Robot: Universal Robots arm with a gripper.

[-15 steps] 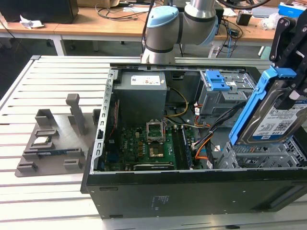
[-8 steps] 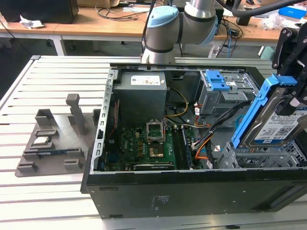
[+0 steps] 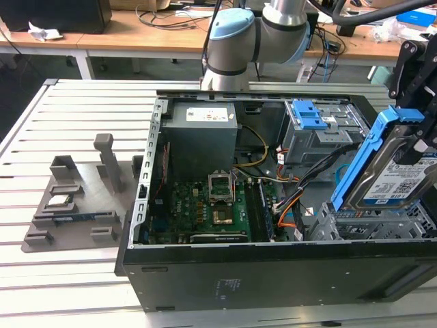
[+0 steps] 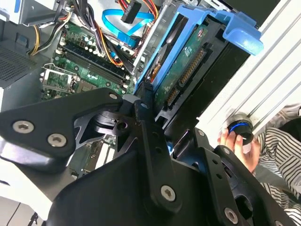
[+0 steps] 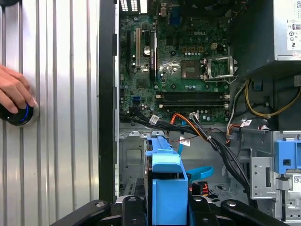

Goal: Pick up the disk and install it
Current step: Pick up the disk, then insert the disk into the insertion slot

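The black metal gripper (image 3: 419,140) is clamping the disk (image 3: 399,174), a rectangular silver metal hard drive with a blue-and-white label and blue plastic side rails. Its jaws are drawn in to the drive's thickness, one finger on either side, with the drive seen edge-on in the first wrist view (image 5: 164,188).

The disk is hanging tilted over the grey metal drive cage (image 3: 328,225), at the exterior view's right end of the open black computer case (image 3: 273,273). Its long axis is slanting, the lower end dipping toward the cage and the upper end rising toward the exterior view's right. The labelled face is showing in the exterior view, while the green circuit-board face is showing in the second wrist view (image 4: 186,66).

A bundle of black and orange cables (image 3: 300,195) is running just beside the cage, between it and the green motherboard (image 3: 205,205). A flat blue ribbon cable (image 5: 202,172) is lying close under the drive. A grey box-shaped power supply (image 3: 201,133) is sitting at the far side of the case.

Outside the case, on the slatted aluminium table (image 3: 68,109), a person's hand (image 5: 14,89) is resting on a round black knob with a blue ring (image 5: 21,115). A grey plastic fixture tray (image 3: 75,212) is lying well apart, at the exterior view's left.
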